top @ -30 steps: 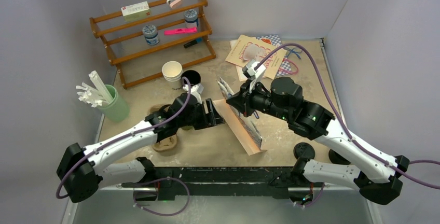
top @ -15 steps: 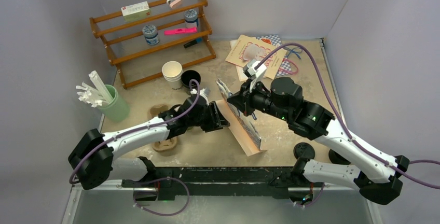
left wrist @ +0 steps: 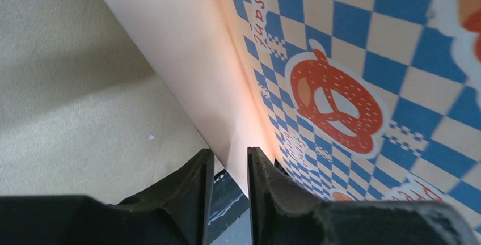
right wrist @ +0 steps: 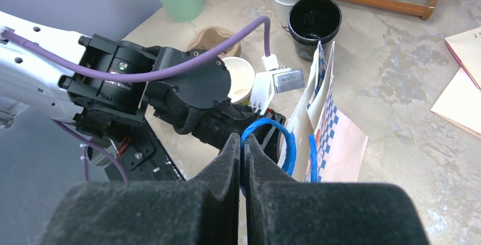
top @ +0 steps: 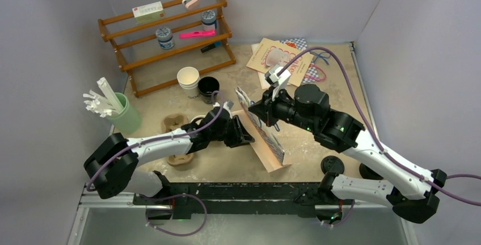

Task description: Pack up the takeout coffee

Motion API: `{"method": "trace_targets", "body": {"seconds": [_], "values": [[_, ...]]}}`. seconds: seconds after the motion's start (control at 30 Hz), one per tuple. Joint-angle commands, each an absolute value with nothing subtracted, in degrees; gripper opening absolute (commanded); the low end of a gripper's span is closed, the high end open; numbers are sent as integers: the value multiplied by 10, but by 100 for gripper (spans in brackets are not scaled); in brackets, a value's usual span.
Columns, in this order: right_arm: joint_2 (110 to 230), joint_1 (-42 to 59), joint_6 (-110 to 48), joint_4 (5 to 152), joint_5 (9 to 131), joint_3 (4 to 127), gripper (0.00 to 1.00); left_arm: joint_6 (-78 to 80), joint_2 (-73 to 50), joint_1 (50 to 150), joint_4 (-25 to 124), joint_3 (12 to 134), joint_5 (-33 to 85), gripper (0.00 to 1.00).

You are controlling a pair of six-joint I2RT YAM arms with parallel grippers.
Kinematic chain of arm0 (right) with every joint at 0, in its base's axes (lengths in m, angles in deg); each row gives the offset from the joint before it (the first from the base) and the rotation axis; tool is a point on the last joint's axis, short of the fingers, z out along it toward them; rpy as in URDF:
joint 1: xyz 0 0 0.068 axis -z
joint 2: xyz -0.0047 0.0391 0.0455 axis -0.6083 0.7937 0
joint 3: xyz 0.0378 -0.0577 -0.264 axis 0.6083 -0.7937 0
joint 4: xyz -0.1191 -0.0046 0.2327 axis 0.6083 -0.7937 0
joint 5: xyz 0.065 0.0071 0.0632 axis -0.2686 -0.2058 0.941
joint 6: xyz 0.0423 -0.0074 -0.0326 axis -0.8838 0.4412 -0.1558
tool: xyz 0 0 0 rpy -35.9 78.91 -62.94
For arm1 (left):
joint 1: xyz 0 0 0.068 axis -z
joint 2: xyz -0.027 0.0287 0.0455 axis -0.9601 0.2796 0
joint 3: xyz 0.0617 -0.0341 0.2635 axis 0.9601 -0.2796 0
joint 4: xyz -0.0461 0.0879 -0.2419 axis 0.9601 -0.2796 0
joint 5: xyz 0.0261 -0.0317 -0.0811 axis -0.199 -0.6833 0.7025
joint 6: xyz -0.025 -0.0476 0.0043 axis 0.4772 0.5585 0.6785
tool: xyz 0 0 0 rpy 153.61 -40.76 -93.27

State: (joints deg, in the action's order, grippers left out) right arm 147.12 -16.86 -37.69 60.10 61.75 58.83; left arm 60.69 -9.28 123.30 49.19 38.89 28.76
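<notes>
Mid-table, a paper bag [top: 269, 140] stands tilted: flat peach bottom panel w/ a sharp crease, front printed in blue-and-cream checks w/ orange pretzels, matte paper. Right pincer [right wrist: 242, 140] is clenched on the bag's thin blue handle [right wrist: 264, 122], a glossy looped strap, at the bag's top. Left pincer [left wrist: 228, 153], black ribbed plastic, has its jaws narrowed to a slit around the edge of the peach panel; can't tell if it actually nips the paper. The black paper cup [top: 208, 88], round, open-topped, dark inside, stands upright toward the back, just beside a stack of white cups [top: 188, 78] & in front of a wooden rack [top: 142, 62], apart from the bag. Brown moulded-pulp cup carrier [top: 170, 123] lies under the left arm; pale green cup [top: 127, 117] w/ white sticks sits at the left edge. Table [top: 227, 163] is beige, mottled, stone-like, w/ worn patches. Walls are plain pale lilac-grey, closing in three sides.
</notes>
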Motion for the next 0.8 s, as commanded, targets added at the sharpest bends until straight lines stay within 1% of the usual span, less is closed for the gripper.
{"method": "trace_targets", "body": {"seconds": [0.0, 0.13, 0.27, 0.47, 0.6, 0.77], "values": [[1462, -168, -364, 601, 590, 608, 0, 613, -68, 1235, 546, 397, 302, 25], [1450, -168, -360, 588, 558, 612, 0, 598, -60, 1235, 517, 411, 296, 0], [1437, -167, -358, 561, 497, 639, 0, 595, -64, 1234, 502, 404, 286, 0], [1427, -165, -357, 501, 345, 703, 0, 580, -52, 1232, 540, 381, 295, 0], [1431, -165, -358, 471, 310, 731, 0, 562, -34, 1232, 571, 379, 308, 0], [1433, -165, -371, 438, 235, 756, 0, 545, -31, 1232, 603, 369, 311, 0]]}}
